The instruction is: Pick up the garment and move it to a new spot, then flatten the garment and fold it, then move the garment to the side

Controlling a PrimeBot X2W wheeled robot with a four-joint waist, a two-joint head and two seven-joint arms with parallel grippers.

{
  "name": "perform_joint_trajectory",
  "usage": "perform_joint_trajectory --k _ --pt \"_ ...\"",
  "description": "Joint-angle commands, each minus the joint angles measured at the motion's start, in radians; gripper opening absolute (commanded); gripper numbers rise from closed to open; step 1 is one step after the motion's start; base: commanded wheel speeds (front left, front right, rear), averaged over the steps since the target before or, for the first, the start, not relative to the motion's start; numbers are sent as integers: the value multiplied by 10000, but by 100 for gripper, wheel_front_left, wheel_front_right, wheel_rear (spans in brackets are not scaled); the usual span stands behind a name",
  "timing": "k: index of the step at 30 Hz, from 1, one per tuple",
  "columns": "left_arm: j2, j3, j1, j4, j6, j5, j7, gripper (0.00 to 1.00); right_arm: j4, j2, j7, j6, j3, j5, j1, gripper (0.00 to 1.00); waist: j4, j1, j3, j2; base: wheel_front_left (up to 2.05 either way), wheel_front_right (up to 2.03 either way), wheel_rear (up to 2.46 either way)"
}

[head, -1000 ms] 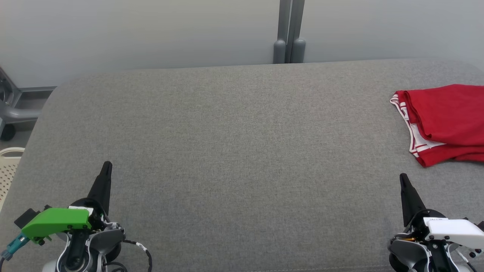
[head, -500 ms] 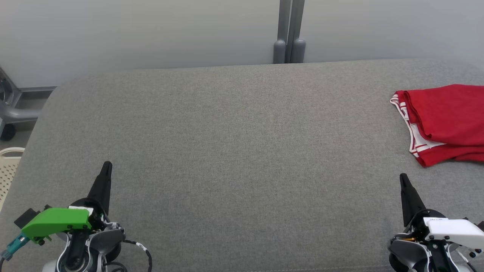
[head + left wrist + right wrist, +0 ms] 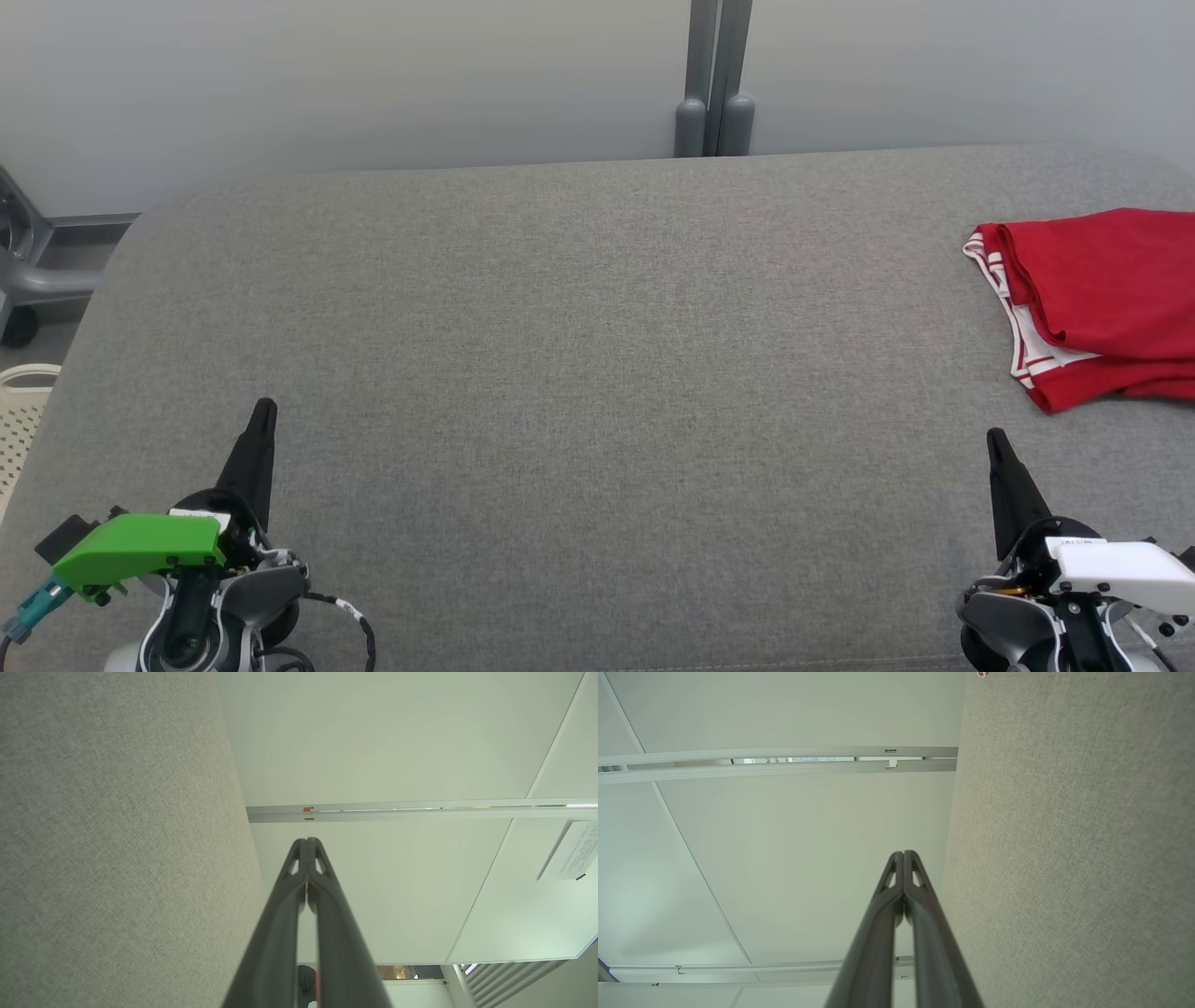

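Note:
The garment (image 3: 1102, 303) is red with white-striped trim and lies folded at the right edge of the grey fabric surface (image 3: 597, 373), cut off by the head view's right border. My left gripper (image 3: 264, 408) rests at the lower left, shut and empty, far from the garment. In the left wrist view its fingertips (image 3: 307, 841) meet with nothing between them. My right gripper (image 3: 995, 436) sits at the lower right, shut and empty, a short way in front of the garment. The right wrist view shows its tips (image 3: 903, 854) pressed together.
A grey post (image 3: 714, 79) stands against the pale wall behind the surface. At the far left are a grey wheeled frame (image 3: 33, 271) and a cream perforated basket (image 3: 19, 411). The surface's wide middle lies bare between the grippers.

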Motion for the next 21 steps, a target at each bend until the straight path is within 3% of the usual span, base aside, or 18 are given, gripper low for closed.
perform_joint_trajectory --k 1,21 --pt "16 18 -135 -33 -56 -116 32 0 -42 -42 28 4 -16 9 107 0 0 0 0 0 0 0 0" --pt "16 17 -134 -33 -56 -115 32 0 -42 -42 27 4 -16 9 107 0 0 0 0 0 0 0 0"
